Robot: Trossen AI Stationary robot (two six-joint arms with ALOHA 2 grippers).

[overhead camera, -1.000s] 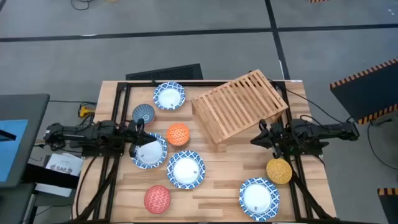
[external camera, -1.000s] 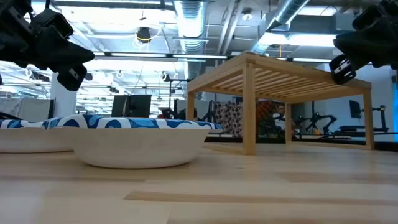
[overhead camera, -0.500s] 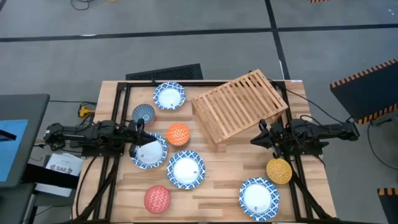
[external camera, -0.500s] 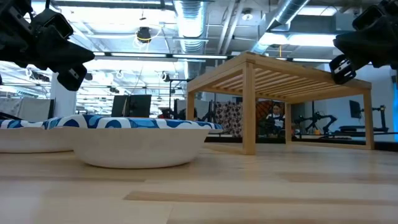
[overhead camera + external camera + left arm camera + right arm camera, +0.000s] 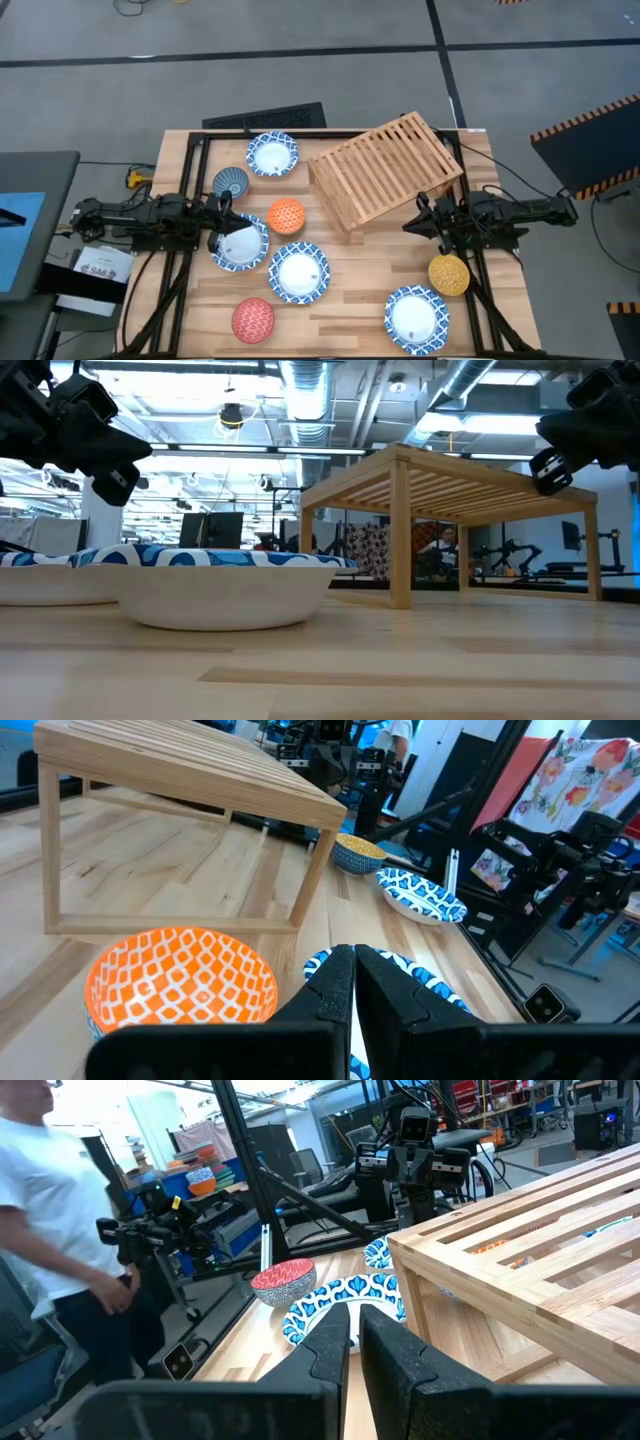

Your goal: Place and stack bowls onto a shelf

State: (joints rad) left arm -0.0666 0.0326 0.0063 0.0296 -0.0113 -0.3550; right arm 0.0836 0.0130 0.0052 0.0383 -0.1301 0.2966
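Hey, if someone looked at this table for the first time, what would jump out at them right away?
Probably the slatted wooden shelf, set askew at the table's far side with nothing on it. Then the bright bowls scattered in front: an orange bowl mid-table, a red bowl at the near left, a yellow bowl by the right gripper.

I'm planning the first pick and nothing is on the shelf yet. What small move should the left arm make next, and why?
Probably open the left gripper: its fingers are shut and empty above the blue-and-white bowl, and the shelf holds no bowls.
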